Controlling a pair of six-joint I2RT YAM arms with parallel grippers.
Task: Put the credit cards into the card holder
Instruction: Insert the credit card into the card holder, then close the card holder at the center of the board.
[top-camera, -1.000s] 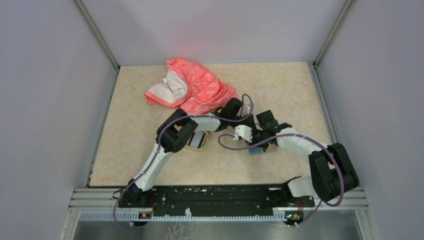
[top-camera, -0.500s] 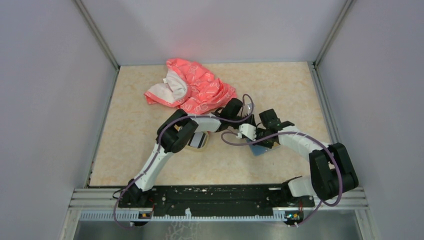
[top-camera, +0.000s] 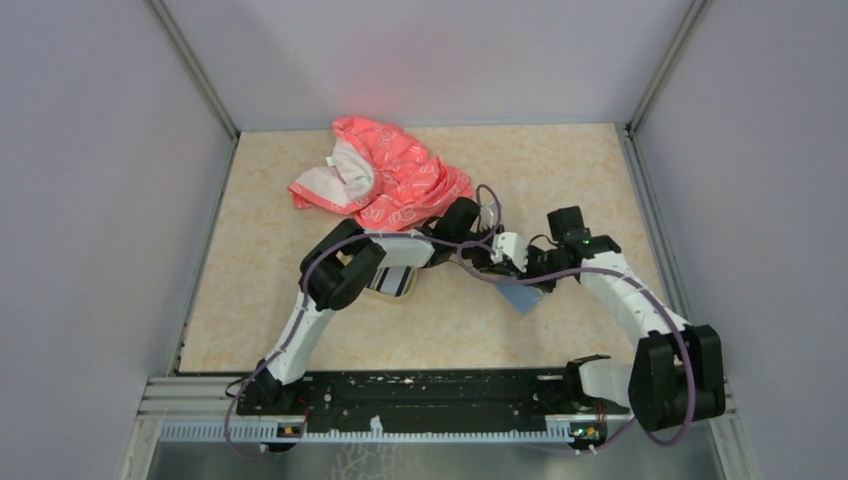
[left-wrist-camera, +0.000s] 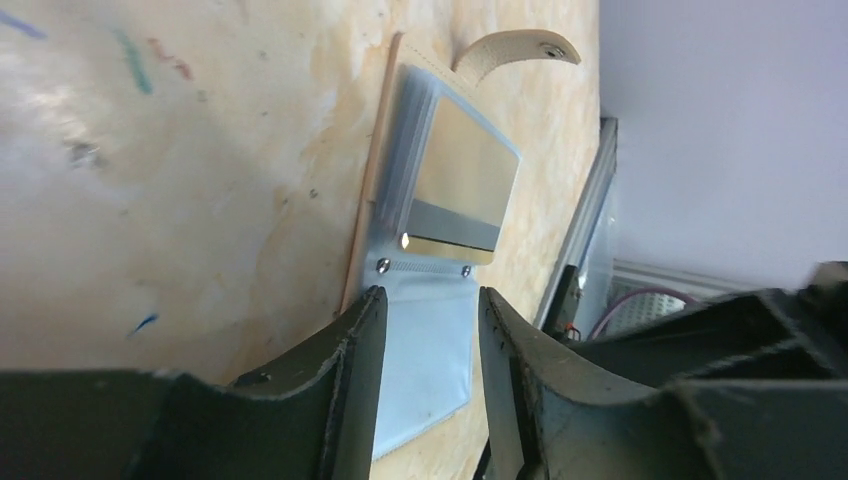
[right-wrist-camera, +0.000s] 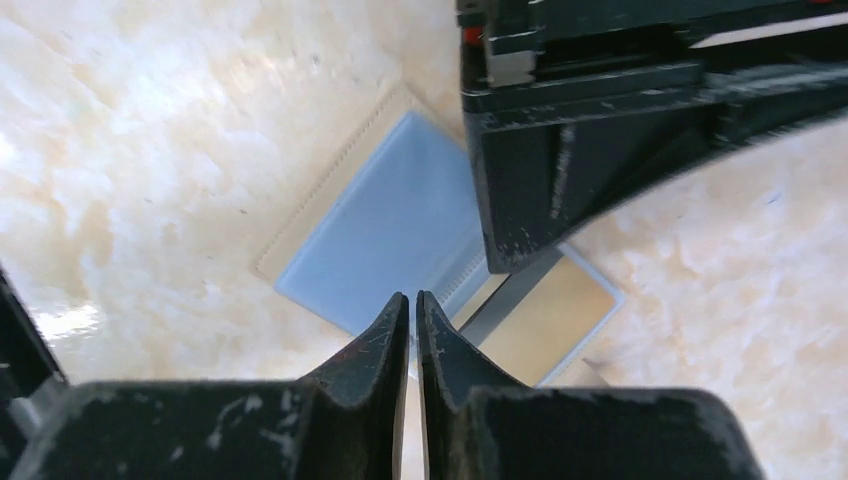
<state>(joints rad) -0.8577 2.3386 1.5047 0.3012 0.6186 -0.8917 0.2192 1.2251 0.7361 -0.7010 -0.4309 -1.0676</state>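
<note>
Golden-tan card (left-wrist-camera: 465, 180) looks tucked inside the open card holder (right-wrist-camera: 385, 230) mid-table, left gripper (left-wrist-camera: 430, 300) half-spread over it, right gripper (right-wrist-camera: 413, 305) pinched closed, striped cards (top-camera: 397, 279) leftward not yet loaded.

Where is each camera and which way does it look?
Top external: high behind, looking down at the table; left arm and right arm show.
Left wrist: on the left arm, looking past the open left gripper at the card holder.
Right wrist: on the right arm, looking past the shut right gripper; the left gripper shows too.
Both wrist views share the card holder and golden card.
</note>
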